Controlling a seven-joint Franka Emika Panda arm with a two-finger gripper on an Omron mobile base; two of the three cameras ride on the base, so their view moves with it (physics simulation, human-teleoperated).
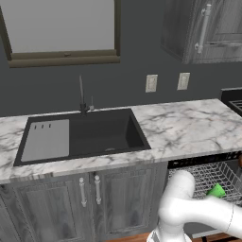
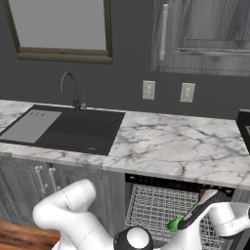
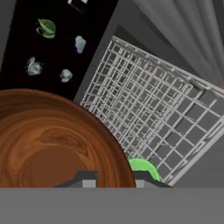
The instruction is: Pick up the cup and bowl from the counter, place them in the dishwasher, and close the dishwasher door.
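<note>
My gripper (image 3: 114,179) is shut on the rim of the reddish-brown bowl (image 3: 52,140), holding it above the dishwasher's pulled-out white wire rack (image 3: 144,100). A sliver of the bowl (image 2: 202,193) shows by my hand over the rack's right side (image 2: 151,205). The green cup (image 1: 217,191) lies in the rack, and is also visible as the cup (image 2: 174,223) beside my forearm and the cup (image 3: 142,167) just past the bowl's edge. The dishwasher (image 1: 203,159) stands open under the white marble counter (image 1: 179,127). Its door is hidden behind my arm.
A black sink (image 1: 85,134) with a faucet (image 1: 82,97) is set into the counter at the left. Grey wood-grain cabinet doors (image 1: 99,203) stand below it. A dark stove edge (image 1: 234,99) sits at the far right, and upper cabinets (image 2: 205,34) hang above.
</note>
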